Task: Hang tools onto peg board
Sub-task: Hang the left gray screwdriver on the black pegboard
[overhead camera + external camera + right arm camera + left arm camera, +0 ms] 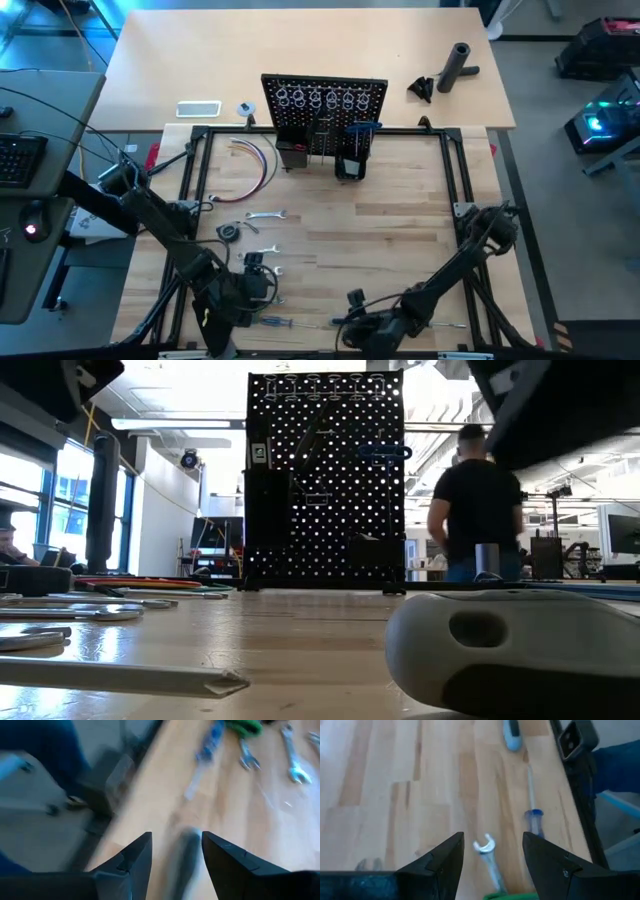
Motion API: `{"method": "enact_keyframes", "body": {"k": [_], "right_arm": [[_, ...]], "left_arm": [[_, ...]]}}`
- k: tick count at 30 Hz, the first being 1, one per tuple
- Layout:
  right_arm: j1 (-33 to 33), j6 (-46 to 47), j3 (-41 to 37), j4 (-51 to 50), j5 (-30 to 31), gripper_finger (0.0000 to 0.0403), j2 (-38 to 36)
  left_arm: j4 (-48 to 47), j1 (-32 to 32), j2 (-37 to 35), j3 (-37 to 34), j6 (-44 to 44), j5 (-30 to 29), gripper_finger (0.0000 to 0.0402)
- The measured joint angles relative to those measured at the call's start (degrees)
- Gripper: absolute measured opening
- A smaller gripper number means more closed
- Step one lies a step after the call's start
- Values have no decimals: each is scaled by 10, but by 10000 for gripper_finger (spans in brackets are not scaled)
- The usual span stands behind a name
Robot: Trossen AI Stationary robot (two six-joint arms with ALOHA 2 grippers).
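We are seeing the peg board (325, 125) standing up at the far middle of the table (400, 230), with a few tools hanging on it. Silver wrenches (265, 216) and a blue screwdriver (534, 817) are lying on the near left. Our left gripper (492, 855) is hanging open over a wrench (489, 857), holding nothing. Our right gripper (175, 855) is waiting open near the front edge, over a grey handle (182, 855).

Black cylinder (458, 65) lies beyond coloured wires (258, 160) (person (482, 510) behind).
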Motion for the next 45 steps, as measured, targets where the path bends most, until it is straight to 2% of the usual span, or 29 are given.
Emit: {"method": "enact_keyframes", "body": {"k": [5,15,27,35,45], "right_arm": [[0,14,27,-43,12,168,23],[-2,89,3,-69,24,168,29],[-30,88,3,-68,44,168,39],[-55,111,3,-95,27,168,39],[-80,138,3,-98,-32,168,38]], "left_arm": [[35,-3,29,0,-4,2,197],[49,3,42,1,16,1,197],[65,28,42,1,59,1,197],[64,37,42,1,61,1,197],[64,38,42,1,61,2,197]]}}
